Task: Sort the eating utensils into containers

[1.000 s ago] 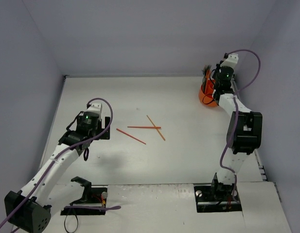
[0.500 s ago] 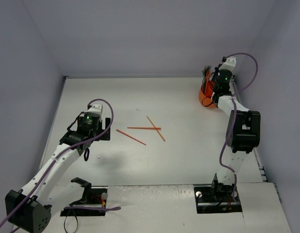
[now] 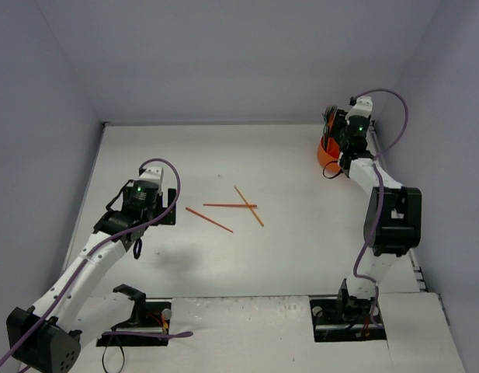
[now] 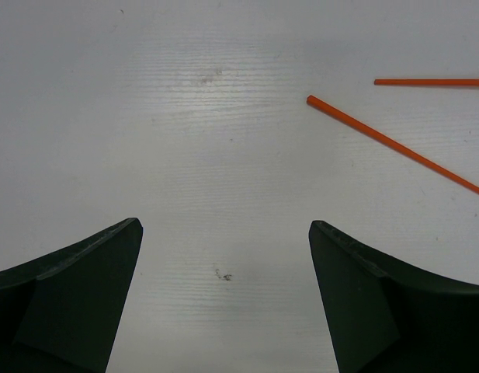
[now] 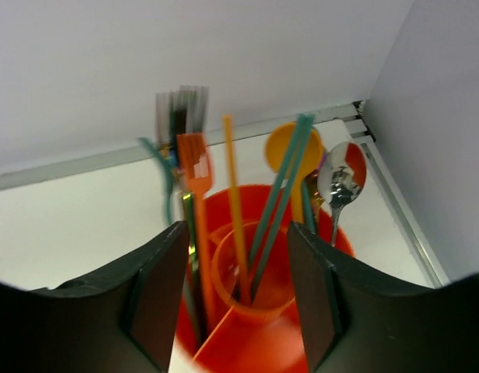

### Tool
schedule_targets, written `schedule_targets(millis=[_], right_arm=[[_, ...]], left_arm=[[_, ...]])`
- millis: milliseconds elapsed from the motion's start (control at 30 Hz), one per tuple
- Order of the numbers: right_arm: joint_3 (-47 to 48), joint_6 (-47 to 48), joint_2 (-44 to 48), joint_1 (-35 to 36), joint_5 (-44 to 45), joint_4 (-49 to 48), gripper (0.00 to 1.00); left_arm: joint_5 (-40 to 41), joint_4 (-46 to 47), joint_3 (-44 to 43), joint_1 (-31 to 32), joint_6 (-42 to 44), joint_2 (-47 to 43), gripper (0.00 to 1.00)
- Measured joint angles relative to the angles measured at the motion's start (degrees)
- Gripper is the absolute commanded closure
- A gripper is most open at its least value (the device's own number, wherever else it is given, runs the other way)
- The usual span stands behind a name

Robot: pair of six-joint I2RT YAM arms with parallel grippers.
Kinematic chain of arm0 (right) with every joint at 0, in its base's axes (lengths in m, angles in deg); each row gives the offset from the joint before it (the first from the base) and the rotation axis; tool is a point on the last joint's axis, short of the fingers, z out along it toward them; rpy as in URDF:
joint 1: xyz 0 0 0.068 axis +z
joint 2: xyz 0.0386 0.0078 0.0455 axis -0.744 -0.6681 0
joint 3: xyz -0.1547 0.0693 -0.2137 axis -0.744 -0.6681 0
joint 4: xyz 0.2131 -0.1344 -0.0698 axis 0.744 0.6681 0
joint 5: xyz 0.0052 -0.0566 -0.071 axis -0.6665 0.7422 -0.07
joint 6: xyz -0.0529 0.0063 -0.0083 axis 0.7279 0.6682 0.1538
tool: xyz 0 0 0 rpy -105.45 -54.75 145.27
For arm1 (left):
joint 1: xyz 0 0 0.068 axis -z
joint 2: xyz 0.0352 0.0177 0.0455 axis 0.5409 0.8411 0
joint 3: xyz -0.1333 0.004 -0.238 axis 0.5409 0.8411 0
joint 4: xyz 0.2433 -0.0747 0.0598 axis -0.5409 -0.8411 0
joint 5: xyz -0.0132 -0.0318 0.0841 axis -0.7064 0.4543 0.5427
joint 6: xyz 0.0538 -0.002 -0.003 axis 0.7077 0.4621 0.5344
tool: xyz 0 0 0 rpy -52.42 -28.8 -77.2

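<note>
a white table (image 3: 286, 256) is closed in by pale walls (image 3: 247, 54) at the back and on both sides, and most of its surface is bare. three orange sticks (image 3: 230, 206) lie flat near the middle. one slanted stick (image 3: 209, 220) lies alone on the left, and the other two cross each other just to its right, with open room all around them. the left gripper (image 4: 223, 225) hovers over bare table near the slanted stick's left end, its jaws wide apart with nothing between them.

the orange holder (image 5: 255, 342) stands in the far right corner, close to the back wall and the table's edge rail (image 5: 394, 186). an orange fork (image 5: 194, 155), teal sticks (image 5: 282, 186), a yellow spoon (image 5: 286, 144) and a metallic spoon (image 5: 341, 175) stand upright in it. the right gripper (image 5: 235, 233) hangs just above the holder, its fingers spread to either side of the inner cup and clamped on nothing.
</note>
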Motion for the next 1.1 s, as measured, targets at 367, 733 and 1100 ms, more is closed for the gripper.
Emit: schedule_targets(millis=[367, 733, 1100], right_arm=[[4.5, -2.6, 10.7, 15.7, -11.4, 24.0, 0.51], [2.8, -4.9, 1.8, 30.4, -14.4, 35.2, 0.57], [3.2, -4.9, -9.9, 36.1, -13.9, 35.7, 0.63]], left_arm=[[0.0, 0.0, 0.0, 0.0, 0.0, -0.2, 0.13], [-0.8, 0.0, 0.0, 0.0, 0.0, -0.2, 0.13], [-1.1, 0.0, 0.0, 0.0, 0.0, -0.5, 0.13]])
